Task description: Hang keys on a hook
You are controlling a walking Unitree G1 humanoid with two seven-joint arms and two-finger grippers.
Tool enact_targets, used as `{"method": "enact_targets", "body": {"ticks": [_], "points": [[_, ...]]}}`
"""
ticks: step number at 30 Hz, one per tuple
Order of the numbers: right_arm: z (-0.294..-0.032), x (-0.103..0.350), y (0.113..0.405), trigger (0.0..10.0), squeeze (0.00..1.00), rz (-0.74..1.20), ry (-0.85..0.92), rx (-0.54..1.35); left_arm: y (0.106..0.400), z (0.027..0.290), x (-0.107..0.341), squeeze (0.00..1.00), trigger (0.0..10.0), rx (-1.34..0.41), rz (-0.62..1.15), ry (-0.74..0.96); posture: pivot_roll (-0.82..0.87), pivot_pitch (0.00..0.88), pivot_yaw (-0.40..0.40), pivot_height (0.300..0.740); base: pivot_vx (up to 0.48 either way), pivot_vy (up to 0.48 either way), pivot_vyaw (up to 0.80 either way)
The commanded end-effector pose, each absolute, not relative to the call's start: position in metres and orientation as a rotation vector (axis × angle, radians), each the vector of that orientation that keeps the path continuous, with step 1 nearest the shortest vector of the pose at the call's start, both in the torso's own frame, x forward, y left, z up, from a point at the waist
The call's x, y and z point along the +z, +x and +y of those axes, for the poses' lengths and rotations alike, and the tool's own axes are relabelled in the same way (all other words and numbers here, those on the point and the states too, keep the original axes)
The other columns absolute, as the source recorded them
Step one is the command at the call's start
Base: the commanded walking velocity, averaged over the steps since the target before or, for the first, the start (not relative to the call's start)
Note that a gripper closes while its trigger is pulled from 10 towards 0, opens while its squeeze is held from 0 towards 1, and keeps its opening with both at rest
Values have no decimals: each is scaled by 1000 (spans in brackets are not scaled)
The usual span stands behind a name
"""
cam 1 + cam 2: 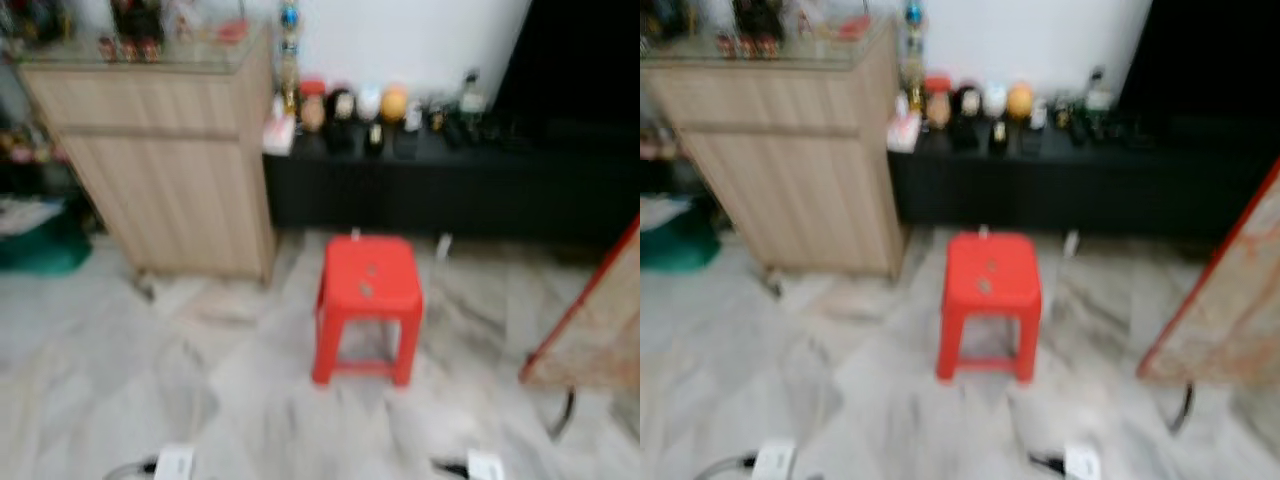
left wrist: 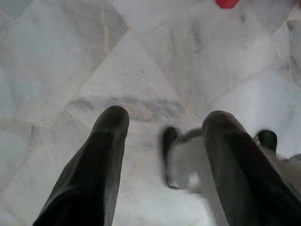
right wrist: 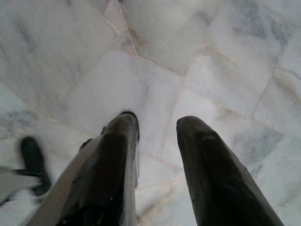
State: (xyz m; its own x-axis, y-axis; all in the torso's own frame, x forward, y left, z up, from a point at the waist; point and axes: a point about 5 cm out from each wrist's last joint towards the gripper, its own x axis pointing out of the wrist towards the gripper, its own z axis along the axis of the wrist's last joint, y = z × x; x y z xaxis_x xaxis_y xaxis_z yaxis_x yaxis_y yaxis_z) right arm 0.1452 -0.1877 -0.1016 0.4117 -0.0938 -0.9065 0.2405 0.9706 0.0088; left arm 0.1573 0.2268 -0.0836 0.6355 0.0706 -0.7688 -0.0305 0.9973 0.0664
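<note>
A red plastic stool (image 1: 367, 300) stands on the marble floor ahead of me. One small dark thing lies on its seat, too blurred to identify. My left gripper (image 2: 164, 117) hangs low over the floor, open, with nothing between its black fingers (image 2: 106, 155). My right gripper (image 3: 157, 121) also hangs over the floor tiles, open and empty. Both head views are blurred.
A light wooden cabinet (image 1: 170, 160) stands at the left. A low black bench (image 1: 440, 185) with several figurines and bottles runs along the white wall. A red-edged board (image 1: 595, 320) leans at the right. White parts of my grippers (image 1: 175, 462) show at the bottom edge.
</note>
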Motion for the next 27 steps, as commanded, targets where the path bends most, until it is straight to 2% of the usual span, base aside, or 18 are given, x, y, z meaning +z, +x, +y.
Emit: {"method": "enact_targets", "body": {"ticks": [1,5,16,27], "points": [[-182,-100,150,10000,0,1112,150,-194,152,233,-84,0,10000,70,902,62,-1,0,-53,740,0,371,0],[-182,-100,150,10000,0,1112,147,-191,152,234,-84,0,10000,69,901,62,0,0,-53,740,0,358,0],[-174,-100,154,10000,0,1111,143,-175,153,233,-84,0,10000,59,890,59,2,0,-55,740,0,0,0],[-182,-100,152,10000,0,1100,145,-192,152,232,-84,0,10000,51,898,58,2,0,-54,740,0,0,0]]}}
